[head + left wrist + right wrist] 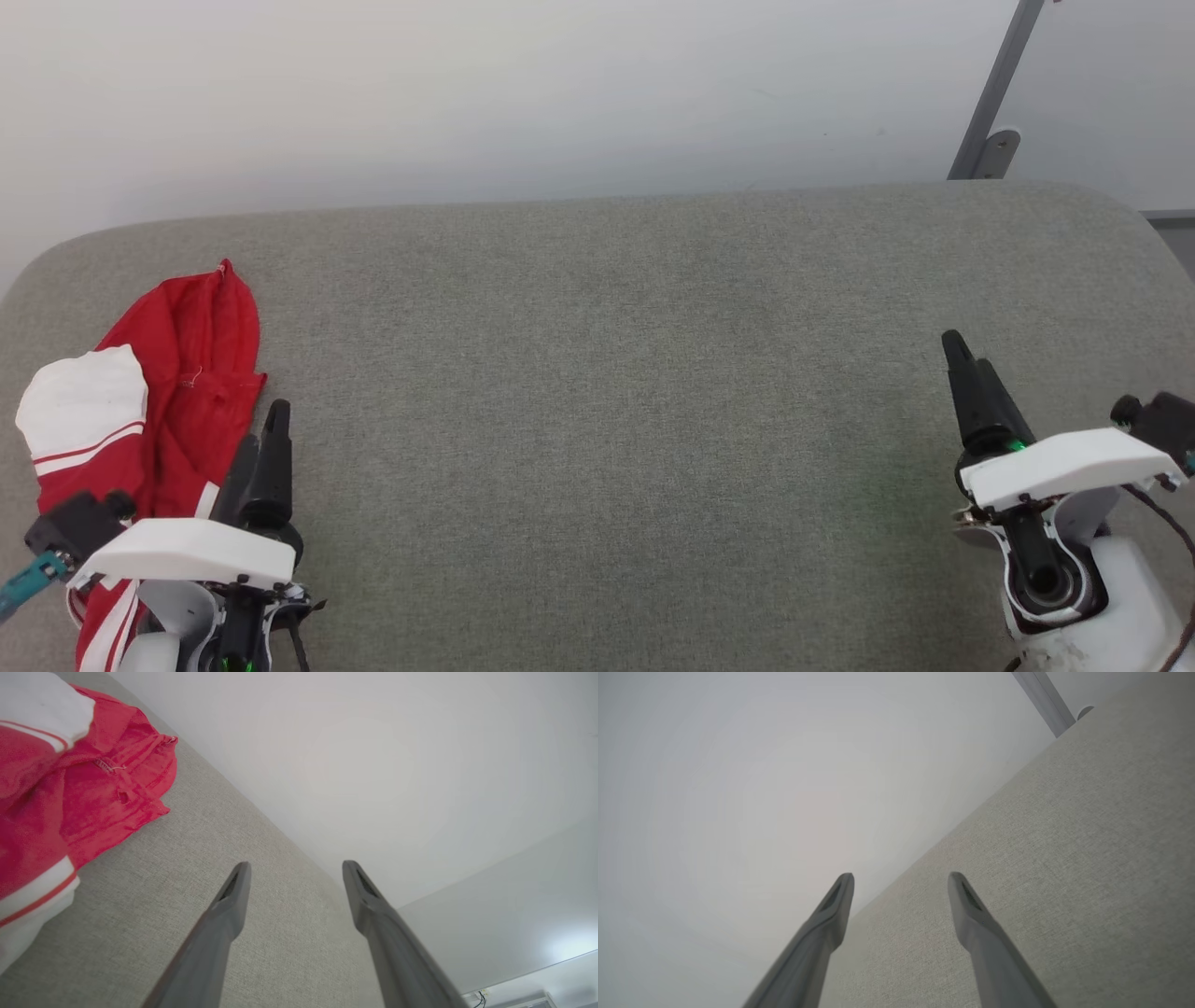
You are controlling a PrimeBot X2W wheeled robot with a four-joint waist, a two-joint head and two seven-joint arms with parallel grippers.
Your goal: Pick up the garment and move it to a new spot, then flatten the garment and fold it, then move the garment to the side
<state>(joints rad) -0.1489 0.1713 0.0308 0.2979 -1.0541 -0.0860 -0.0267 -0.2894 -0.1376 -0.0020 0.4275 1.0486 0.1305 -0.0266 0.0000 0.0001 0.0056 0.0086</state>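
Observation:
The garment (182, 373) lies crumpled at the left end of the grey cushioned surface (607, 392), red with a white sleeve and red-white striped trim; its lettering is hidden. In the left wrist view the garment (70, 793) sits at the upper left, beside the fingers and apart from them. My left gripper (271, 420) hovers just right of the heap, open and holding nothing, its gap plain in the left wrist view (295, 870). My right gripper (962, 359) is far off at the right, open and empty, as its own view confirms (901, 882).
A white wall (467, 93) rises behind the surface's far edge. A grey metal post (994, 93) with a bracket stands at the back right. Bare fabric spans the wide stretch between the two grippers.

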